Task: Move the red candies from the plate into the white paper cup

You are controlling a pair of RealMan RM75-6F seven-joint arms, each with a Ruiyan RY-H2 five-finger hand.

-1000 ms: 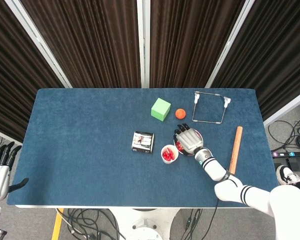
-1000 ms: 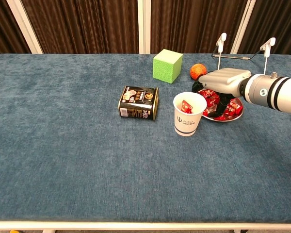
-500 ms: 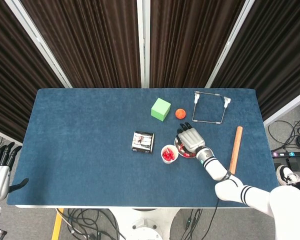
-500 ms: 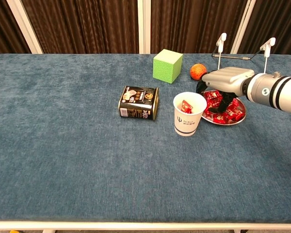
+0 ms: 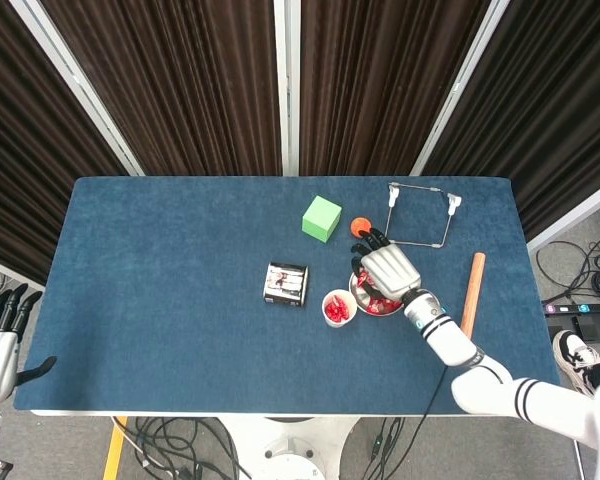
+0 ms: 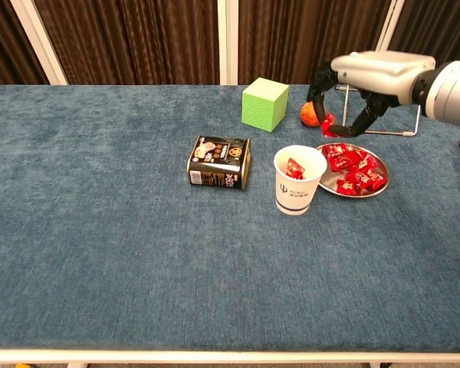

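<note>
Some red wrapped candies [image 6: 294, 167] lay in the white paper cup [image 6: 297, 182], many remained on the round metal plate [image 6: 354, 191], and the right hand [image 6: 362, 75] above pinched one in its fingers [image 6: 320, 96].

Blue table [image 6: 100, 230], white paper cup [image 6: 298, 181], plate [image 6: 383, 188], tin [image 6: 219, 162], green cube [image 6: 265, 104], orange ball [image 6: 311, 113], wire frame [image 5: 419, 215], wooden stick [image 5: 470, 298]
</note>
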